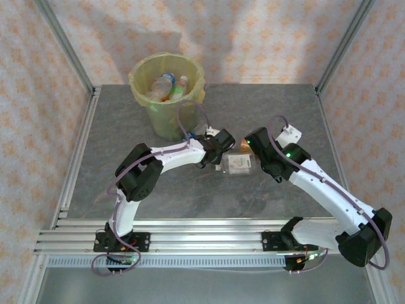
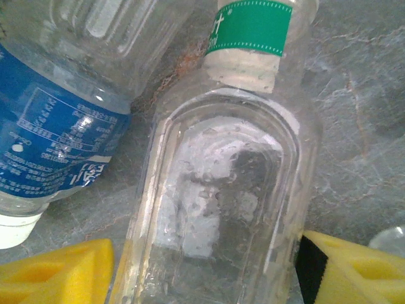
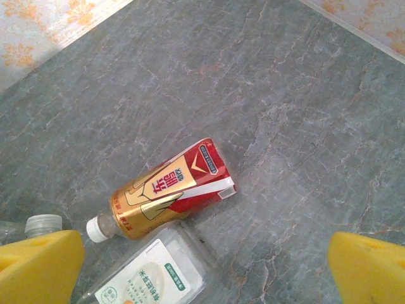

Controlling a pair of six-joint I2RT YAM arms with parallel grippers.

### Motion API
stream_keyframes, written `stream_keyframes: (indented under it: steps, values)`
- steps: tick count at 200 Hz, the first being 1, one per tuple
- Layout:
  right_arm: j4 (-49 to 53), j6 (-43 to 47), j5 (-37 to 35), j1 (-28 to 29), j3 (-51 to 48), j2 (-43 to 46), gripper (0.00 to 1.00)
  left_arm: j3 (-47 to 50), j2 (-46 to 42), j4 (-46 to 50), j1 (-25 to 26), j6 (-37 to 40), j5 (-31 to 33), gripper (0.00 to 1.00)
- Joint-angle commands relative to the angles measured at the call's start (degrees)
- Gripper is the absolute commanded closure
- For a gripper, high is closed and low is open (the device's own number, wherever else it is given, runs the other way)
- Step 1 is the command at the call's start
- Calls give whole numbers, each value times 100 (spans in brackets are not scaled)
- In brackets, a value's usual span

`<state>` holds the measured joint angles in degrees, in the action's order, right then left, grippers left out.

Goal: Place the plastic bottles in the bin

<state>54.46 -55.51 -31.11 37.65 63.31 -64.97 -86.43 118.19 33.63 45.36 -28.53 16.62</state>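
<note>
The bin (image 1: 140,81), lined with a yellow-green bag, stands at the back left with bottles (image 1: 167,86) inside. My left gripper (image 2: 205,275) has its yellow fingers (image 2: 57,273) against both sides of a flat clear bottle (image 2: 221,190) with a green neck band; it lies on the table beside a blue-labelled bottle (image 2: 50,145). From above, the left gripper (image 1: 219,151) sits at the end of a white-labelled bottle (image 1: 238,164). My right gripper (image 3: 202,278) hangs open above the table, over a gold-and-red bottle (image 3: 166,190) and the white-labelled bottle (image 3: 152,275). From above, the right gripper (image 1: 255,143) is just right of them.
The grey stone-patterned table (image 1: 126,183) is fenced by metal posts and patterned walls. An aluminium rail (image 1: 190,240) runs along the near edge by the arm bases. A white-capped clear bottle neck (image 3: 43,224) pokes in beside my right gripper's left finger.
</note>
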Motion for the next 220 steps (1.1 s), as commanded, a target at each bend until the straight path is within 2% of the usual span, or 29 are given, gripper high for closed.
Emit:
stream_keyframes:
  steps: [1, 56, 111, 131, 145, 173, 220]
  values:
    - [39, -39, -163, -47, -55, -13, 1, -169, 126, 65, -72, -41, 4, 23]
    - [26, -30, -141, -43, -62, -53, 1, -317, 300, 63, -107, 80, 19, 25]
    - [30, -35, -135, -47, -64, -60, 1, -291, 199, 72, -89, 153, 2, 44]
    - [12, -39, -141, -47, -55, -56, 1, -253, 11, 74, -38, 229, 13, 46]
    - [10, -39, -131, -47, -58, -68, 1, -227, -153, 74, 22, 275, 12, 52]
    - [12, -48, -129, -47, -55, -60, 1, -194, -561, 44, 158, 419, 6, 57]
    - [30, -48, -145, -47, -56, -50, 1, -395, -1374, 65, 303, 730, -287, 58]
